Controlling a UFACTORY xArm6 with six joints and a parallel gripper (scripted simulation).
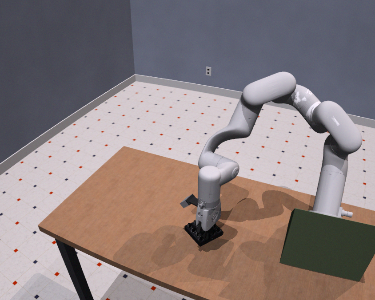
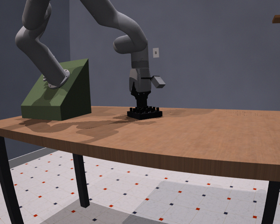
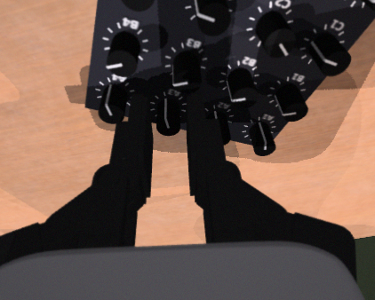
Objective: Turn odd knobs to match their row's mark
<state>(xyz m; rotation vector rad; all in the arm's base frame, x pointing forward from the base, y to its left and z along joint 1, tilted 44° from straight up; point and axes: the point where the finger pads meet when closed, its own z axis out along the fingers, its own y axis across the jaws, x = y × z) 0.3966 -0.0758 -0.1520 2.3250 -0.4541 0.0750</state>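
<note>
Knob A3 (image 3: pixel 162 122): upright on the knob box (image 1: pixel 200 243) (image 2: pixel 151 115) (image 3: pixel 153 18), directly between the fingertips in the wrist view; pointed mark too small to name.
Gripper (image 1: pixel 205 231) (image 2: pixel 141 106) (image 3: pixel 168 115): set narrow, slightly wider than A3, gripping nothing.
Next move: probably straight up along A3's axis, before any sideways travel.
Neighbours: A4 (image 3: pixel 111 111) left, A2 (image 3: pixel 225 130) right, partly behind a finger; B3 (image 3: pixel 187 71) far.
Room: tight sideways, open overhead; green pedestal (image 1: pixel 327 245) (image 2: pixel 75 93) well apart, right in the top view.
</note>
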